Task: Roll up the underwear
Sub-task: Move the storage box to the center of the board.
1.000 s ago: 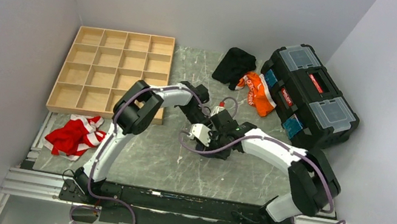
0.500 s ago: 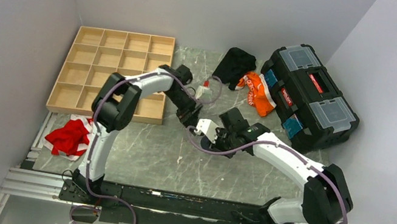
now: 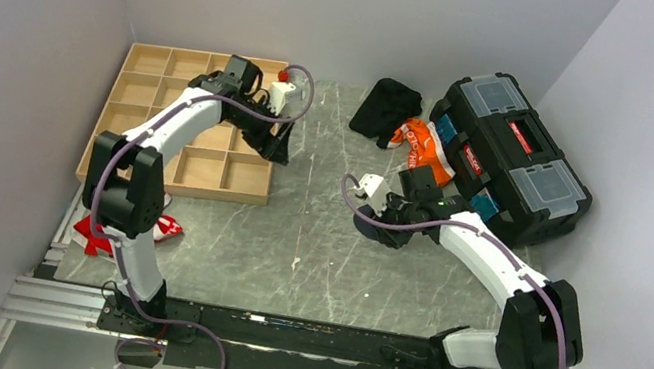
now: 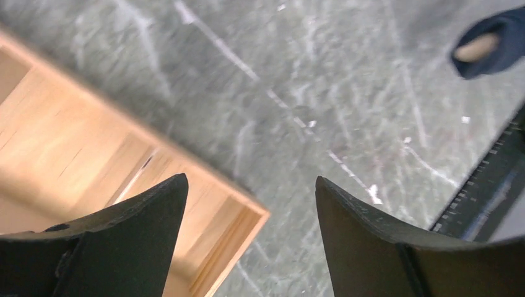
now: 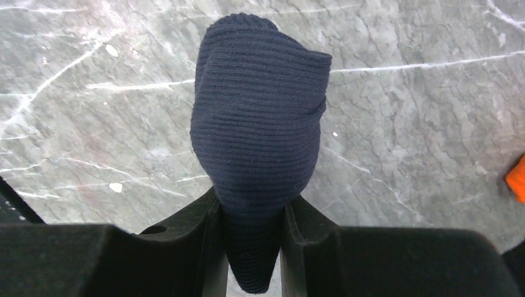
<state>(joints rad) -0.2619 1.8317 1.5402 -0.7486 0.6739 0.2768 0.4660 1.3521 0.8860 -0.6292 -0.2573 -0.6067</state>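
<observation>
The underwear [image 5: 260,124] is a dark navy ribbed roll. My right gripper [image 5: 251,210] is shut on its lower end and holds it just above the grey marble table. In the top view the right gripper [image 3: 384,229] is right of the table's middle, with the roll a dark lump in it. My left gripper [image 3: 276,147] is open and empty over the right edge of the wooden organizer [image 3: 182,118]. In the left wrist view the gripper [image 4: 251,182] hangs over the organizer's corner [image 4: 247,213], jaws wide apart.
A black toolbox [image 3: 511,156] stands at the back right. A black garment [image 3: 387,109] and an orange garment [image 3: 428,152] lie beside it; the orange one shows at the right wrist view's edge [image 5: 517,179]. A red-and-white garment [image 3: 96,230] lies at front left.
My left arm has let go and swung from the table's middle back and left to the organizer's edge. My right gripper has moved a little right, still holding the roll.
</observation>
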